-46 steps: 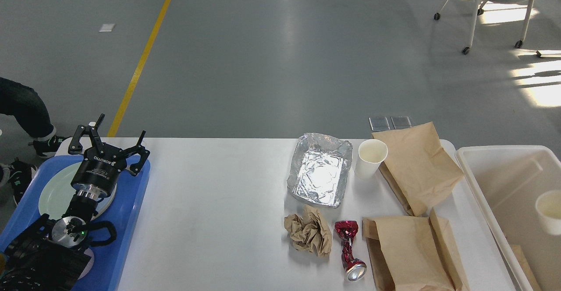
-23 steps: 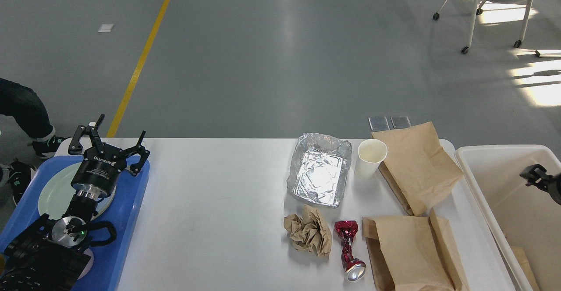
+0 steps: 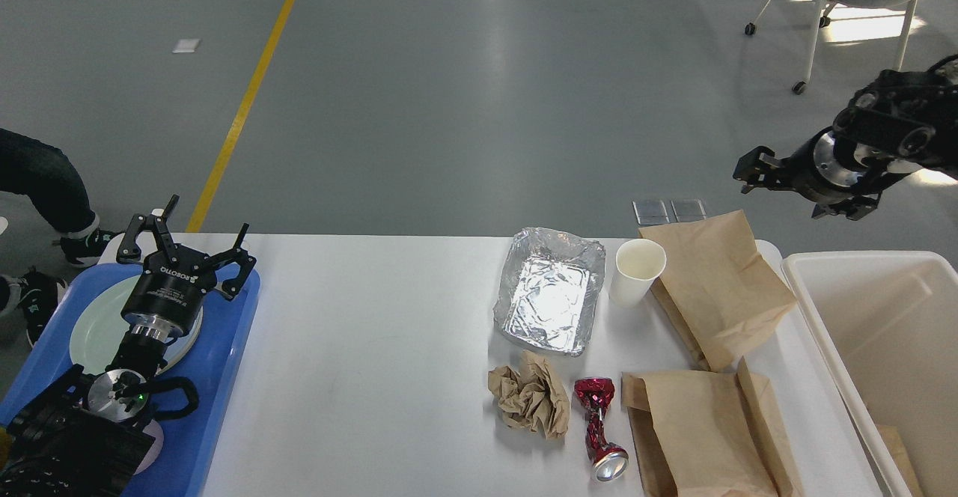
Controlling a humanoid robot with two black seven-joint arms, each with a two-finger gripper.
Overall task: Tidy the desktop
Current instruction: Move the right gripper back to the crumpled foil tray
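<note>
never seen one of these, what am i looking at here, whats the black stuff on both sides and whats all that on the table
This is one view from a humanoid robot's own head, looking down at its work. The black shapes are its two arms. The left gripper hovers over a pale plate on a blue tray, jaws spread open and empty. The right gripper is raised above a cream bin; it is open and holds nothing. On the white desktop lie a foil tray, a paper cup, two brown paper bags, a crumpled paper ball and a crushed red can.
</note>
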